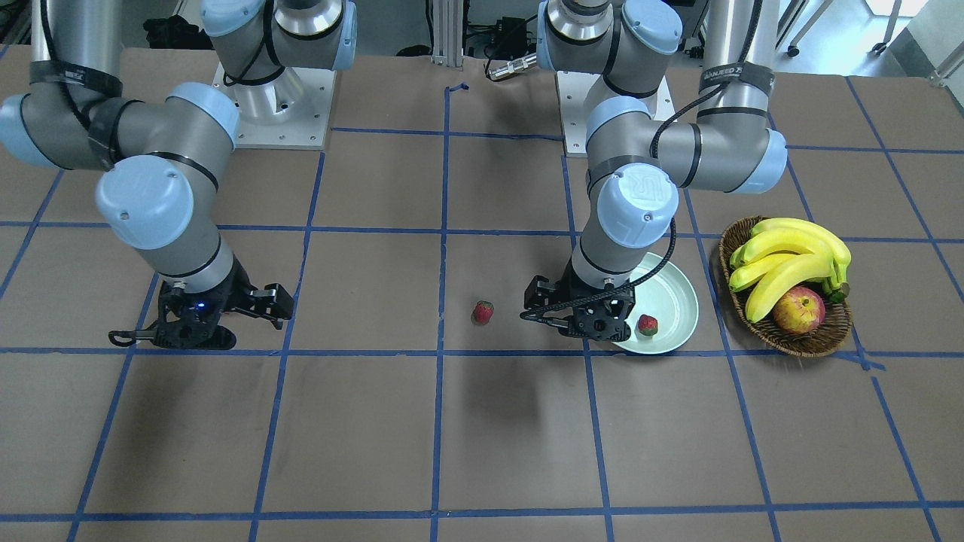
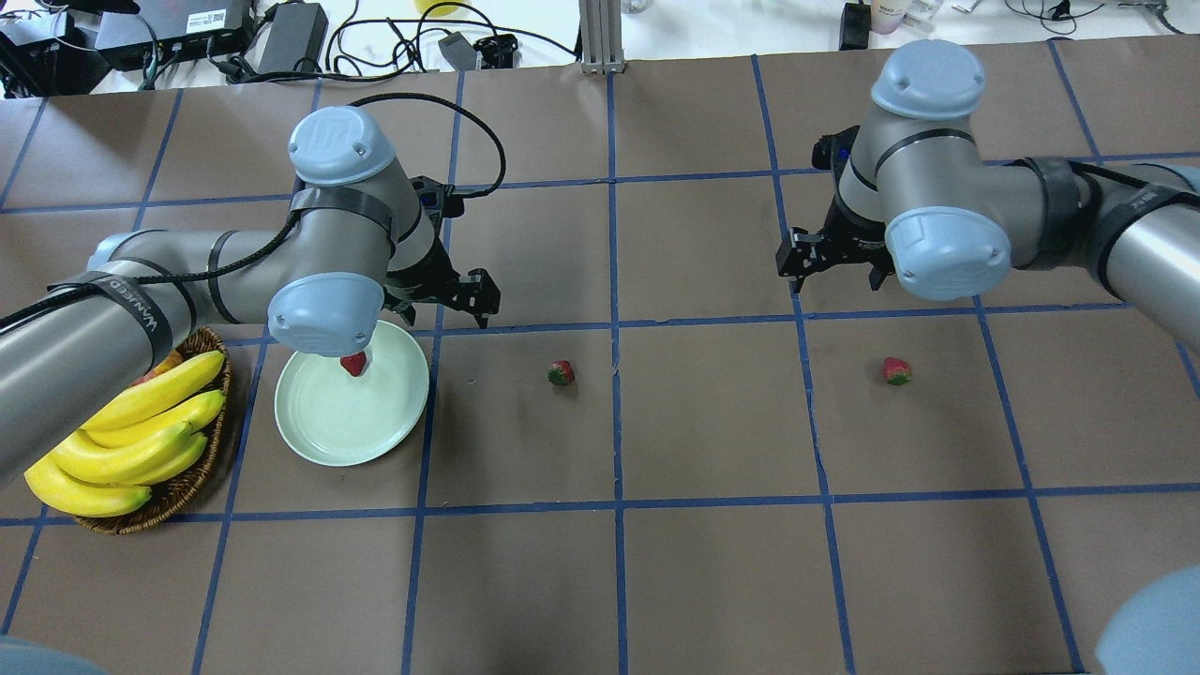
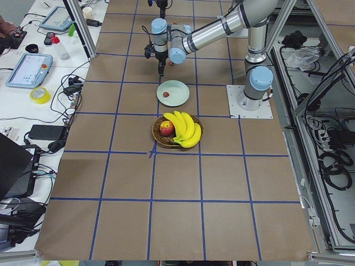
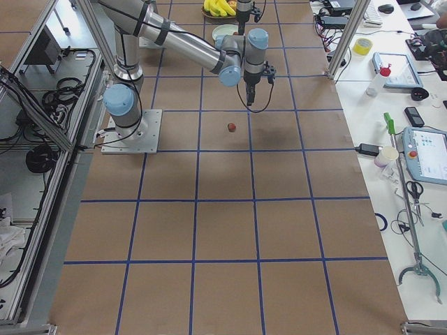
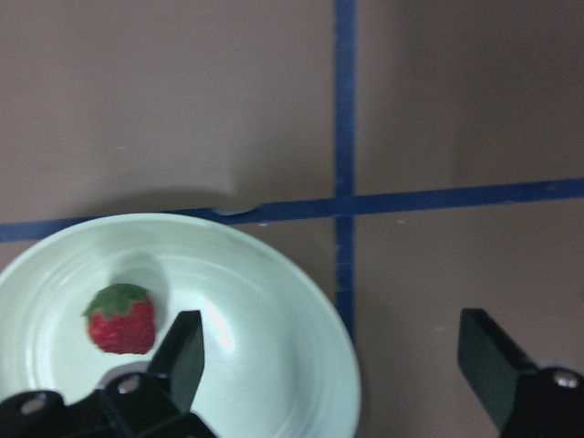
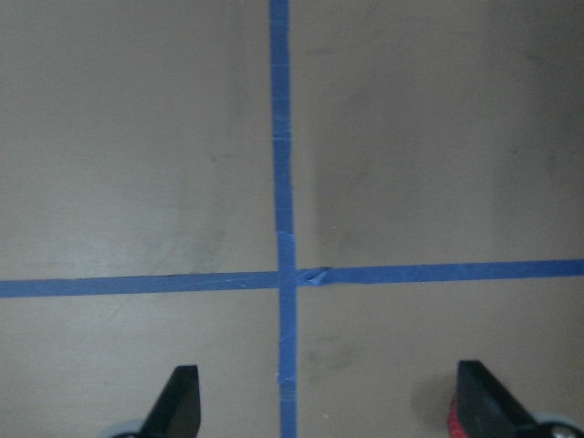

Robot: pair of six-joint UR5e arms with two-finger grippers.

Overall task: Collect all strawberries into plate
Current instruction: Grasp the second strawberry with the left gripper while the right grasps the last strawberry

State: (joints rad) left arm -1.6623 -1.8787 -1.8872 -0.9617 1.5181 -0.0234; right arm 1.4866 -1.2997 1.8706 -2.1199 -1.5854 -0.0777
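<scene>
Covering the table is brown paper ruled into large squares by blue tape, the lines slightly crooked where strips meet. The two arms rise from white base plates set at the robot's edge. Toward the robot's left end stands a wicker basket holding bananas and an apple. Just beside it the plate, pale mint, lies flat on the paper. The first strawberry rests inside the plate near its far rim, its green cap toward the top of the wrist view. The left hand hangs low over that rim with fingers spread wide and nothing between them, one finger above the plate close to the berry, the other above bare paper past a tape line. The second strawberry lies on the table near the centre line, apart from the plate. The third strawberry lies well off toward the robot's right. The right hand hovers over a tape crossing, fingers wide and empty, farther from the robot than that berry. Around the table stand aluminium frame posts, and the side benches carry tablets, a yellow tape roll, cables and power bricks.
</scene>
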